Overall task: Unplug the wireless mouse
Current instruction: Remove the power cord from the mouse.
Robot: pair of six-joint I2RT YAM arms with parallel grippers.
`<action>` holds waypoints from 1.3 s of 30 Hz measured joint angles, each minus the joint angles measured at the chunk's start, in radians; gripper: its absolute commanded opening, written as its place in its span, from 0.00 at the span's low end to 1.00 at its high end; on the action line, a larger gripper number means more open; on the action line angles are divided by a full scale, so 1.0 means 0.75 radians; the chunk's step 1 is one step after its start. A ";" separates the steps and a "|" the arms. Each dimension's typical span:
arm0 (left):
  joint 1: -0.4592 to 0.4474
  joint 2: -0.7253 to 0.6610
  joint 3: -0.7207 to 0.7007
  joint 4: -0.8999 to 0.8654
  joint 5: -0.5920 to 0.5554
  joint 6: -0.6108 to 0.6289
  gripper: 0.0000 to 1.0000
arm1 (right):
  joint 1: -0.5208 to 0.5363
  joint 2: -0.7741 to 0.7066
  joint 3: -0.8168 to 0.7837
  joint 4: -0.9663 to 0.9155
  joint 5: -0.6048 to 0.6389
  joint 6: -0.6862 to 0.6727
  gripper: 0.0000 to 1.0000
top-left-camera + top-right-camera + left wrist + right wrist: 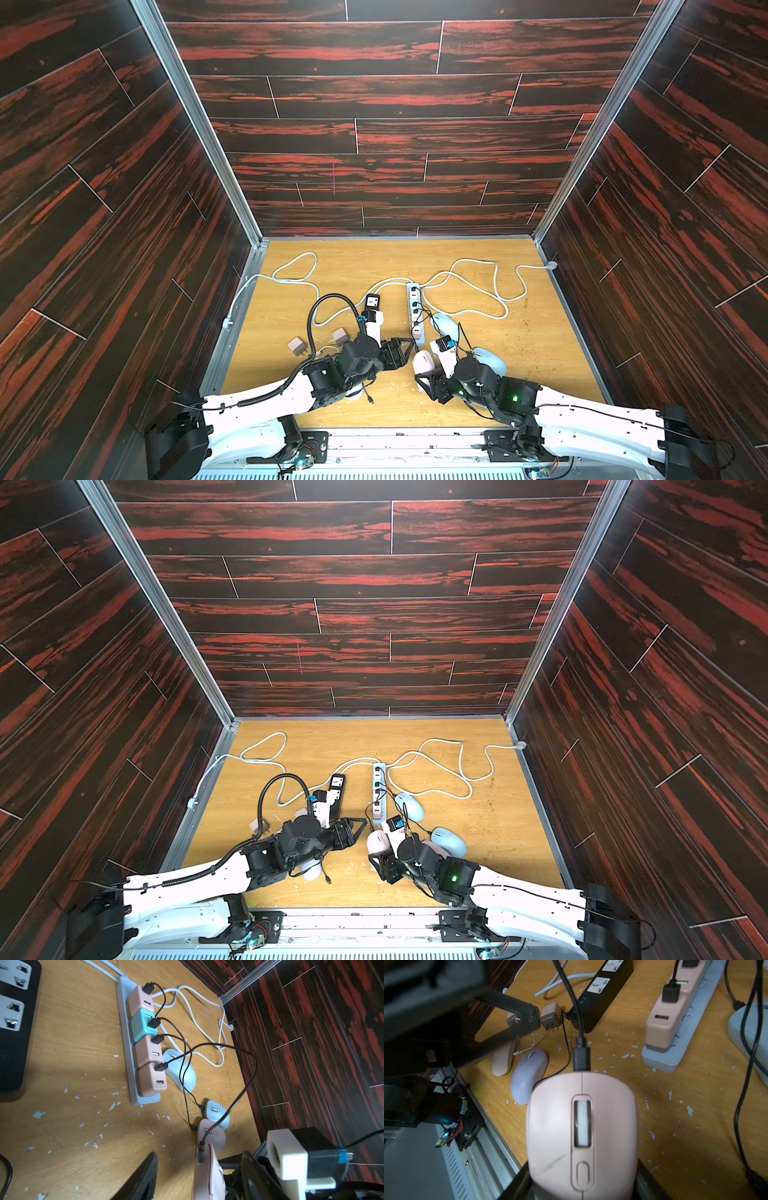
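Observation:
A pink wireless mouse (581, 1126) is held off the wooden table, and my right gripper (581, 1188) is shut on its sides. A black cable plug (581, 1057) sits in the mouse's front end. In the left wrist view the same mouse (207, 1176) shows edge-on with the plug (201, 1152) at its tip. My left gripper (199, 1176) is open and its jaws are still short of the mouse, up and to the left of its front end. In both top views the two grippers are close together near the table's front centre, by the pink mouse (424, 361).
A light blue power strip (145, 1101) carries pink and teal chargers with black cables running to several mice (444, 324). A black power strip (372, 309), two loose chargers (297, 345), a lilac mouse (527, 1076) and looping white cables (469, 291) lie around.

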 measured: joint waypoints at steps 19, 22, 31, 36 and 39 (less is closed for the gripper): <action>-0.002 0.192 0.082 -0.035 0.082 0.068 0.36 | -0.001 0.024 0.001 0.001 -0.005 0.019 0.00; -0.002 0.224 0.090 -0.036 0.089 0.070 0.30 | -0.001 0.027 0.000 -0.002 -0.015 0.019 0.00; -0.002 0.258 0.145 -0.045 0.092 0.091 0.14 | -0.001 0.042 0.001 0.011 -0.030 0.019 0.00; -0.002 0.258 0.149 -0.066 0.082 0.098 0.05 | -0.001 0.046 0.000 0.015 -0.030 0.019 0.00; -0.002 0.258 0.152 -0.075 0.081 0.101 0.00 | -0.001 0.049 0.001 0.017 -0.030 0.019 0.00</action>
